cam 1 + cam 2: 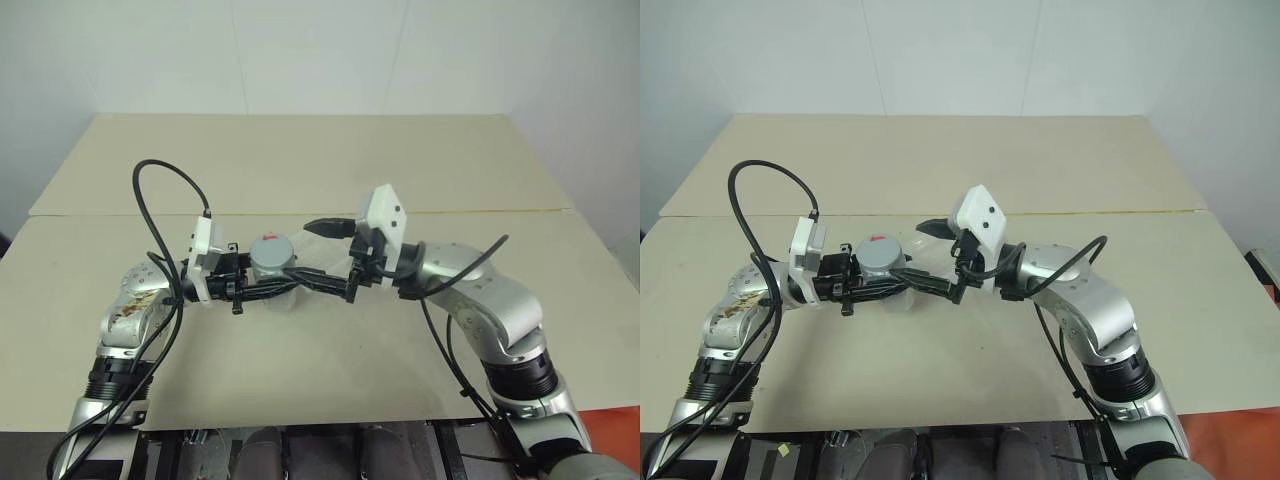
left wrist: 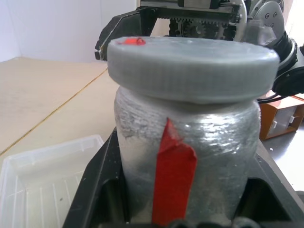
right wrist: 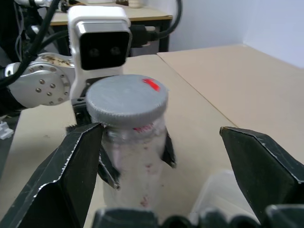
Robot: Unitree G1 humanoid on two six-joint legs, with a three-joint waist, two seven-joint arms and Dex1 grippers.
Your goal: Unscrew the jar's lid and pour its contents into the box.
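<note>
The jar [image 1: 270, 268], silvery-grey with a red strip down its side [image 2: 173, 175], stands upright above the table with my left gripper [image 1: 262, 280] shut on its body. The grey lid [image 1: 269, 249] sits on the jar's mouth and carries a small red mark [image 3: 151, 84]. My right gripper [image 1: 320, 256] faces the jar from the right and is open. Its fingers [image 3: 61, 175] stand on either side of the lid without touching it. The clear box [image 2: 42, 175] lies on the table to the right of the jar. The contents are hidden inside the jar.
The beige table [image 1: 320, 170] has a seam running across its middle and stretches far behind the arms. Black cables loop from both wrists. An orange box [image 2: 280, 118] sits off the table beyond my right arm.
</note>
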